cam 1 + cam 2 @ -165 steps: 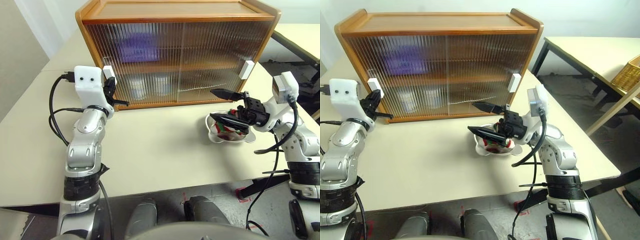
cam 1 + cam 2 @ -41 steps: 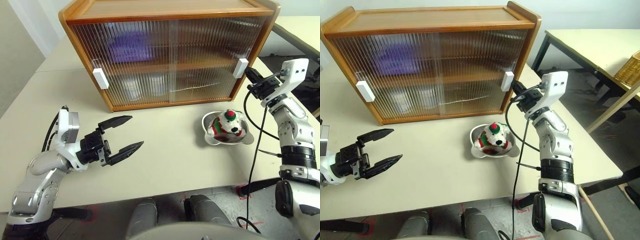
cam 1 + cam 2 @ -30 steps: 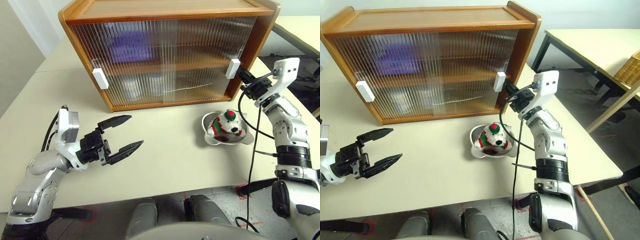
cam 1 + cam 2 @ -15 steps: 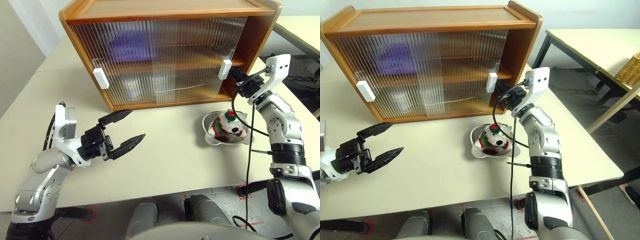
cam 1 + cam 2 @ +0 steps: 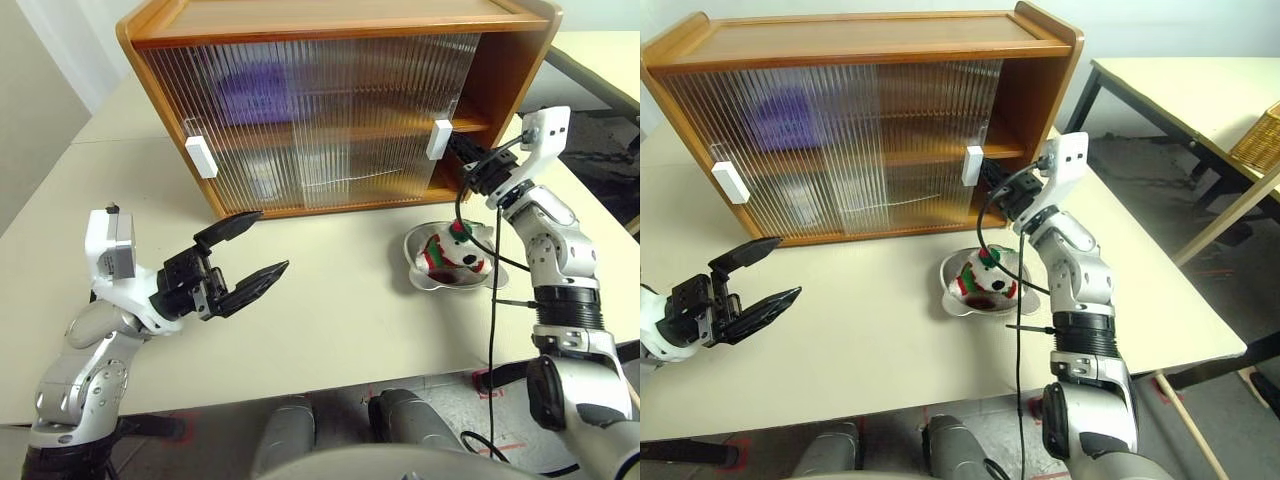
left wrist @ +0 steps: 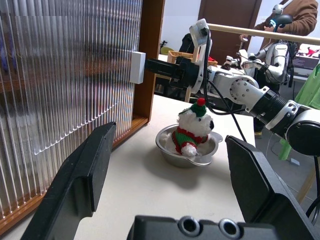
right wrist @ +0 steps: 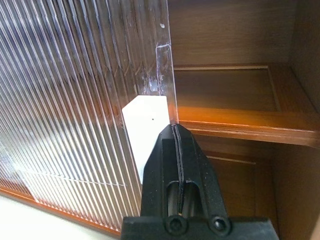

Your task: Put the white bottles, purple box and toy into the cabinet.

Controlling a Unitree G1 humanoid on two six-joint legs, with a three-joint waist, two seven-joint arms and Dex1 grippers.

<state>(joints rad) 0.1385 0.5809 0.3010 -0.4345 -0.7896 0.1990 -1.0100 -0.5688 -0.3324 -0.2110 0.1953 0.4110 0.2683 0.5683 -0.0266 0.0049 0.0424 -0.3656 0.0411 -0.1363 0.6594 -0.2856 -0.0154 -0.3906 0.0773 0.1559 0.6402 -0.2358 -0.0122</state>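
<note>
Two ribbed translucent doors [image 5: 300,120], wooden cabinet [image 5: 330,20].

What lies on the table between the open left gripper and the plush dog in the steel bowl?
Nothing: bare tabletop separates the left gripper from the plush dog, per the left wrist view.

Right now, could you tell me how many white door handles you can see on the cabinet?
2: one handle on the left sliding door, one handle on the right sliding door, beside the shut right tool. None seem hidden.
</note>
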